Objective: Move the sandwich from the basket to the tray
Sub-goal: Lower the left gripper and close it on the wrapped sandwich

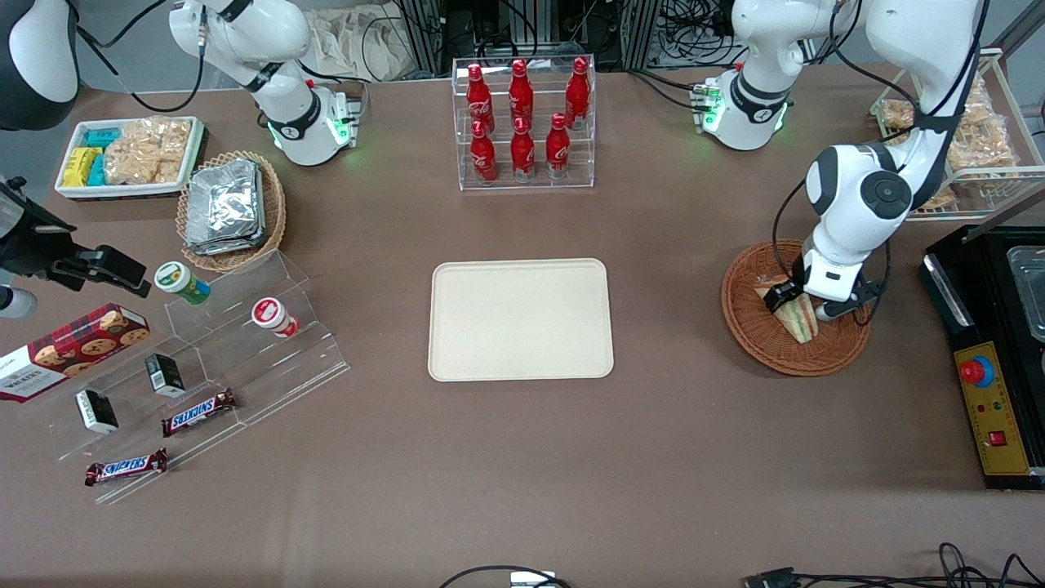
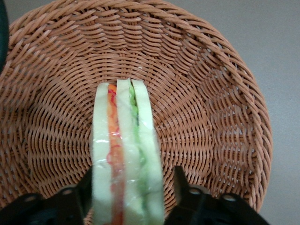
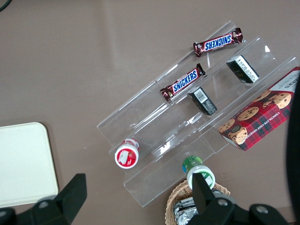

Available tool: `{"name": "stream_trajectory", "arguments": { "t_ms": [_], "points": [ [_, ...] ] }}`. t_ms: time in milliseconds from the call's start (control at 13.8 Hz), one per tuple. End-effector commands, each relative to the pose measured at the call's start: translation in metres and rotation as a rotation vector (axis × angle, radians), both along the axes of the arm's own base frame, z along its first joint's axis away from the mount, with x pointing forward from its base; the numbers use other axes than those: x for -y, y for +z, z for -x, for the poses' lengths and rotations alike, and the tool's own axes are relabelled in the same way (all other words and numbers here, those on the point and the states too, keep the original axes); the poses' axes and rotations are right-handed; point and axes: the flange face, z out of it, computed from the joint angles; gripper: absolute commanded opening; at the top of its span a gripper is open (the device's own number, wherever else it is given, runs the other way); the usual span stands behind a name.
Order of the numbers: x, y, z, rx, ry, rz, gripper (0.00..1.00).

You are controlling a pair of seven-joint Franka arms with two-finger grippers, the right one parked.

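Bare brown desk [image 1: 522,490] is lying nearest the front camera, with black cables along part of the near edge. Farther in, the tray [image 1: 521,319] is sitting flat at the middle of the desk, its low rim and rounded corners standing free on every side, with open surface all around it.

Toward the working arm's end, the basket [image 1: 763,339] is resting on the desk, well apart from the tray, with a stretch of uncovered desk lying between the two. A black and yellow control box [image 1: 992,408] is standing beside the basket, nearer the desk's end.

The gripper [image 1: 796,300] is reaching down inside the basket and closing around the sandwich [image 1: 802,317]. In the left wrist view the sandwich [image 2: 125,154] is standing on edge, its orange and green layers showing between pale bread slices under clear wrap, and the black fingers [image 2: 180,187] are closing in on both of its outer faces. The basket's woven wall [image 2: 220,103] is curving up around it, leaving room between the sandwich and the rim on all sides.

Farther from the camera than the tray, a clear rack of red bottles [image 1: 522,122] is standing. Toward the parked arm's end, clear stepped shelves [image 1: 245,359] are holding Snickers bars [image 1: 198,412] and small cups.
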Motion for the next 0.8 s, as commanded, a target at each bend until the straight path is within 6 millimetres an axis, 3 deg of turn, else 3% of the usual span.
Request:
{"name": "stream_trajectory", "arguments": {
  "t_ms": [0, 145, 362, 580, 725],
  "points": [
    [0.001, 0.003, -0.002, 0.009, 0.003, 0.001, 0.05],
    [0.001, 0.009, -0.002, 0.015, -0.012, -0.002, 0.05],
    [0.000, 0.040, -0.001, -0.017, -0.029, -0.020, 0.05],
    [0.006, 0.105, -0.002, -0.053, -0.085, -0.053, 0.06],
    [0.009, 0.160, -0.008, -0.095, -0.130, -0.073, 0.06]
  ]
}}
